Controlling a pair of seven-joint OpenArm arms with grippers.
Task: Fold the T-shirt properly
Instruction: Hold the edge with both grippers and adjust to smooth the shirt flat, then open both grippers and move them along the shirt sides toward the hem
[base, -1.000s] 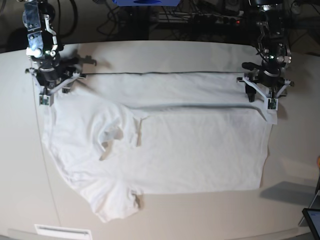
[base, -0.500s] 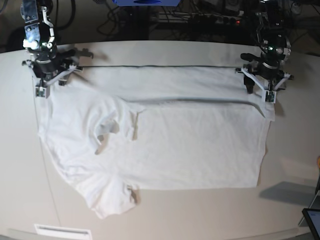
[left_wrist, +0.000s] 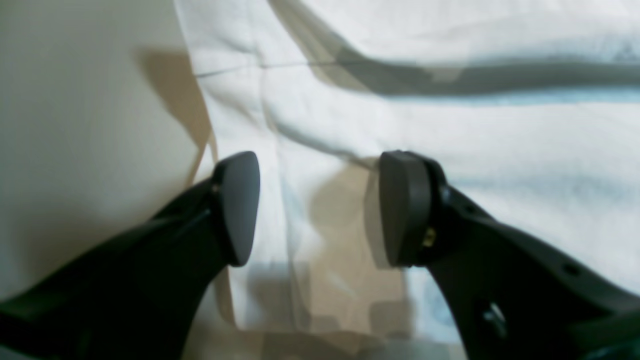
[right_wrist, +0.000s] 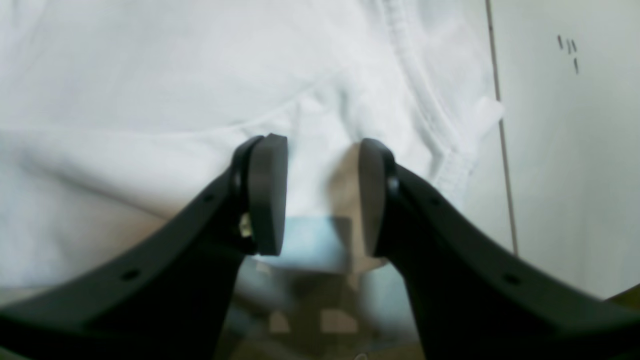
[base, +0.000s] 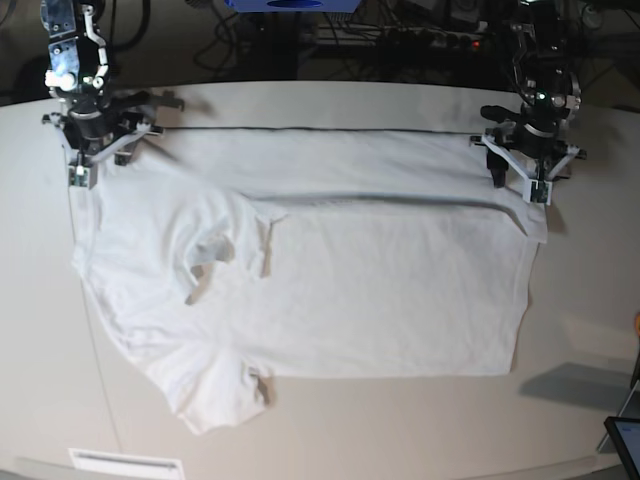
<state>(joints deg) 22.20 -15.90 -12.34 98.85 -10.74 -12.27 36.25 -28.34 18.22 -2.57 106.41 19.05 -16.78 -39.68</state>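
The white T-shirt (base: 380, 290) lies spread on the off-white table (base: 40, 330), its far edge folded over in a band, its collar (base: 215, 250) at the left. My left gripper (base: 520, 185) is over the shirt's far right corner. In the left wrist view it (left_wrist: 320, 205) stands with its jaws wide apart over wrinkled fabric (left_wrist: 450, 140) near the cloth's edge. My right gripper (base: 98, 165) is over the far left corner. In the right wrist view it (right_wrist: 322, 195) has its jaws apart, with a fold of fabric (right_wrist: 150, 75) between them and a hemmed edge (right_wrist: 440, 135) beside them.
Cables and a power strip (base: 440, 40) lie behind the table's far edge. A thin seam line (right_wrist: 500, 150) runs along the tabletop past the shirt. A dark screen corner (base: 625, 440) shows at the lower right and a white label (base: 125, 463) at the near left.
Both arms have moved toward the table's far edge. The shirt has shifted the same way, with its near hem and lower sleeve further from the front.
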